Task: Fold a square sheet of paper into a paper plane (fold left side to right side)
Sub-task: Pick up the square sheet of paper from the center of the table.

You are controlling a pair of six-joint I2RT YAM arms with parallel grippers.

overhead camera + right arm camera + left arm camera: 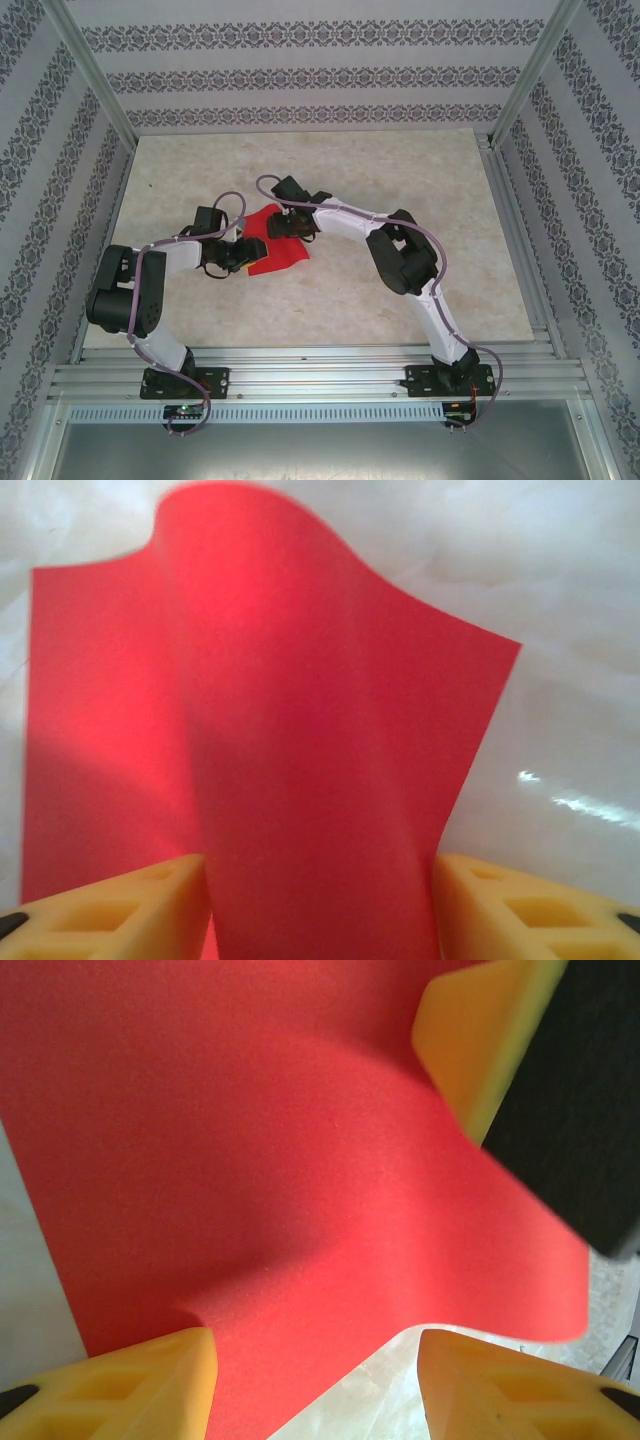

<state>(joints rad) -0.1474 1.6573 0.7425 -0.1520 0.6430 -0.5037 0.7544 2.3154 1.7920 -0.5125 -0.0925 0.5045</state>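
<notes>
The thin bright red paper sheet [272, 245] looks light and floppy, best pinched at an edge. Left fingers [150, 1380] stand part shut at the sheet; right fingers [130, 905] straddle its curl, grip unclear.

Surface [330, 300]: beige slab with faint marbled mottling, rectangular, running back to the rear wall.
Rear wall [310, 75]: white panel crossed by horizontal bands of dark floral ornament.
Left wall [40, 200]: same banded pattern, bands slanting toward the back corner.
Right wall [595, 200]: same pattern, mirrored.
Frame posts: bare aluminium uprights, left post [95, 75] and right post [535, 70], meeting the rear corners.
Near rails [320, 365]: grooved aluminium extrusions laid side by side along the front edge.
Side rails [520, 240]: like extrusions along the right edge.
Perforated strip [300, 412]: pale slotted band just below the near rails.
Lower panel [320, 450]: dull grey sheet metal.
Light: soft, even, shadows weak; one small white glint [590, 805] on the surface.
</notes>
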